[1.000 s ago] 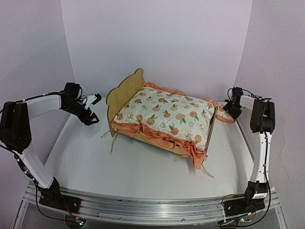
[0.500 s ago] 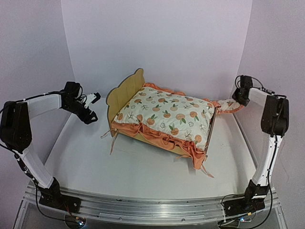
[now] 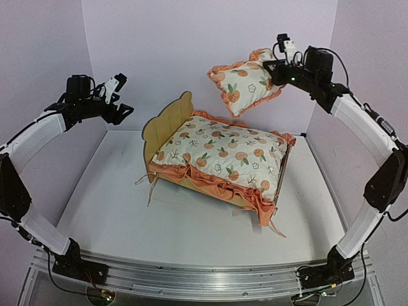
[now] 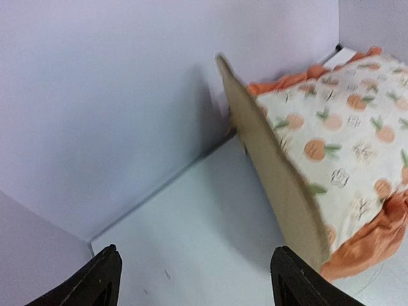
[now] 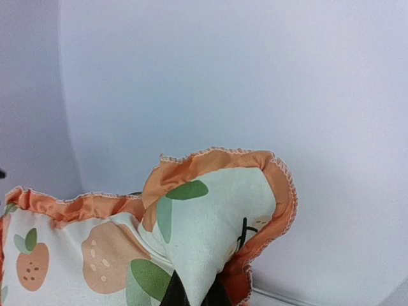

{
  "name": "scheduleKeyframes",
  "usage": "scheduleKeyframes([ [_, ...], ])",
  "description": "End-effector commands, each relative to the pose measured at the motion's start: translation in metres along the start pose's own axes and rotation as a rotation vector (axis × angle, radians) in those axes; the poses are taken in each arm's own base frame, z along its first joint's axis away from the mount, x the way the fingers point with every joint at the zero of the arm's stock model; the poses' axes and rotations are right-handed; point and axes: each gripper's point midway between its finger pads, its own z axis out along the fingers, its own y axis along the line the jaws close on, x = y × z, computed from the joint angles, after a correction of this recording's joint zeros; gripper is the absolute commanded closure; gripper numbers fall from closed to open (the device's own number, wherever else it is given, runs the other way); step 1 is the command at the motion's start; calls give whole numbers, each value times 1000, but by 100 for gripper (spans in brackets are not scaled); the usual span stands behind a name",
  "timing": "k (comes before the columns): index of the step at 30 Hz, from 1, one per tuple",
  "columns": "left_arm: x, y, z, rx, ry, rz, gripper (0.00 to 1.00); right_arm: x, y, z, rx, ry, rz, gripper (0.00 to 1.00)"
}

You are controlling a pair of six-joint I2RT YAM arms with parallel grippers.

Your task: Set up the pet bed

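Right fingers [image 3: 279, 67] raised pillow [image 3: 245, 81] to 12 o'clock of bed [image 3: 167, 124], pinching its ruffle | left fingers [image 4: 102, 280] spread, empty | bed mid-surface [image 3: 191, 223]; judged light, stiff plywood, best gripped at headboard edge

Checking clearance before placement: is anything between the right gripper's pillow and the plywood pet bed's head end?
Nothing visible. The small fruit-print pillow hangs from the right gripper in open air above the light plywood bed frame, where the orange-ruffled mattress cushion already lies; the open left gripper is off to the side.
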Motion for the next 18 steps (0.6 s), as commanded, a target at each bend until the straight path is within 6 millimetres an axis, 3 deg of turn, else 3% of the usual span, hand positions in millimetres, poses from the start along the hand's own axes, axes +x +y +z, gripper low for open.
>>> scheduleKeyframes([
  [1, -108, -58, -31, 150, -288, 141, 15, 33, 87, 20, -318, 95, -19, 100],
  [5, -133, -130, -34, 360, -325, 131, 7, 54, 160, 25, -476, 136, -44, 100],
  [10, -115, -178, -11, 591, -175, -151, 2, 70, 224, 19, -588, 155, -85, 100],
  [14, -104, -196, 11, 683, -102, -278, 1, 72, 249, 10, -645, 158, -77, 100],
  [18, -94, -213, 30, 729, -56, -285, 2, 70, 251, 7, -634, 165, -29, 100],
])
